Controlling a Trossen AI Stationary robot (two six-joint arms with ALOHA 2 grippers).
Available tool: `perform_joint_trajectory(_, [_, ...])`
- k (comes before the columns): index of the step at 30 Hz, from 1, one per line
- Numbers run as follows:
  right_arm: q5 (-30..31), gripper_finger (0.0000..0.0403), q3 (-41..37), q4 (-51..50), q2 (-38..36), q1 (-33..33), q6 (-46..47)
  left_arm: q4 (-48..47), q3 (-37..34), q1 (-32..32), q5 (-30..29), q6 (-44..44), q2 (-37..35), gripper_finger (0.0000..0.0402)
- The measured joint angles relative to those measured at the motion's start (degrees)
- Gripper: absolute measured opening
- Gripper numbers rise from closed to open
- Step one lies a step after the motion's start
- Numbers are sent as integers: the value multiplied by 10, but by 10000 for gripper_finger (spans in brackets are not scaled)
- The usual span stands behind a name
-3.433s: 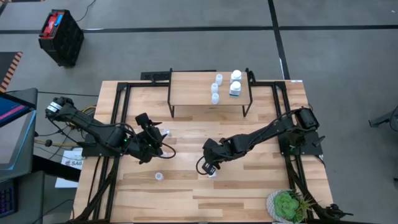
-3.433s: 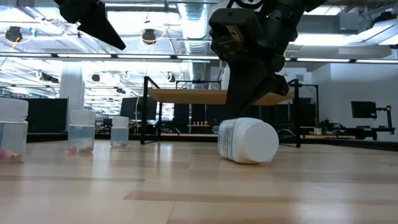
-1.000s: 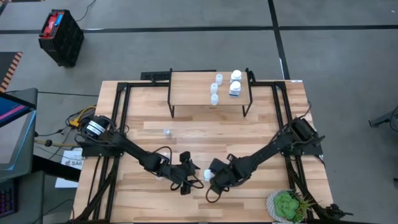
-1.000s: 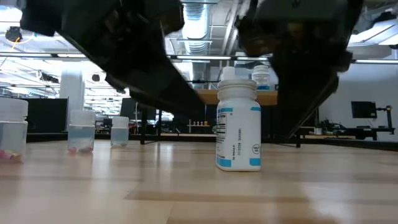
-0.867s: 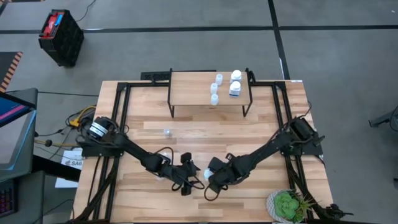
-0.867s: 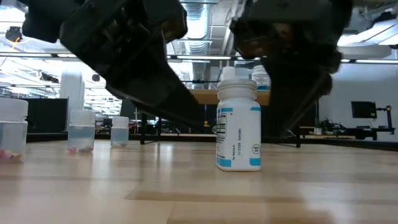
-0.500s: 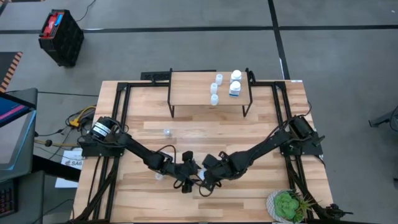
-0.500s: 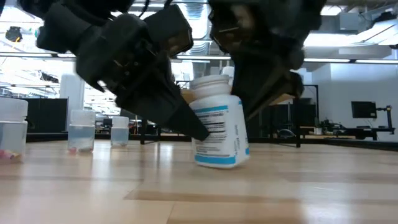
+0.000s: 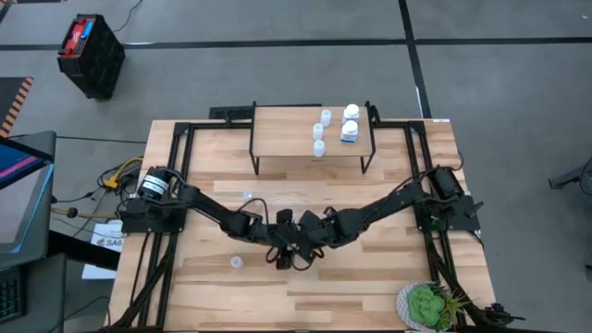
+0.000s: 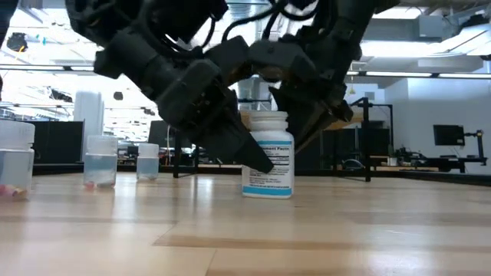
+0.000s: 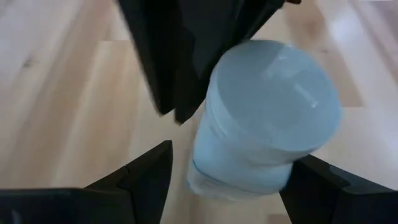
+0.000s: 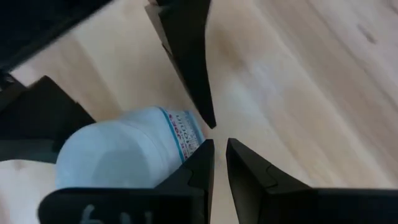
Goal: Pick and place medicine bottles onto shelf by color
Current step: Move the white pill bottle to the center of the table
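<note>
**Both arms crowded round one white bottle mid-surface**

So the left end effector [image 11: 237, 171] and the right end effector [image 12: 219, 144] have met nose to nose just toward 6 o'clock of the middle of the surface [image 9: 379, 199]. Between them is a white medicine bottle [image 10: 268, 165] with a blue-and-dark label. It's standing upright on the wood with its cap on top.

The left one is spread wide, with one finger on each side of the bottle. I can't tell if either finger is actually touching it. The right one has its fingers pressed almost together with nothing between them. They sit right beside the bottle's label, so it isn't pinching anything.

The shelf [image 9: 282, 129] is at the 12 o'clock edge of the surface. All its stuff is toward its 3 o'clock end: three pale-blue bottles [image 9: 321, 130] in a short line, with two white bottles [image 9: 351, 124] just beside them on the 3 o'clock side.

Loose on the surface there's one small pale bottle [image 9: 247, 196] at roughly 10 o'clock from where the arms meet, and another [image 9: 237, 262] at around 8 o'clock. Both sit well apart from the arms.

A green potted plant [image 9: 427, 305] sits down in the 5 o'clock corner.
</note>
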Motion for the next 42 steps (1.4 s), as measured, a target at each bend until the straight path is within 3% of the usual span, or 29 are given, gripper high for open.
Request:
perform_joint_trajectory(9, [-5, 69, 0, -89, -4, -35, 3, -22, 1, 49, -1, 18, 0, 245])
perform_joint_trajectory(16, [2, 69, 1, -165, -50, -42, 18, -12, 1, 74, 6, 34, 0, 245])
perform_joint_trajectory(25, [5, 69, 0, -199, -114, -8, 41, 1, 7, 105, 6, 48, 0, 245])
perform_joint_trajectory(37, [6, 69, 0, -210, -130, 49, 87, 87, 10, 116, 4, 48, 0, 245])
perform_joint_trajectory(42, [5, 69, 0, -208, -135, 65, 96, 76, 29, 114, 5, 50, 0, 245])
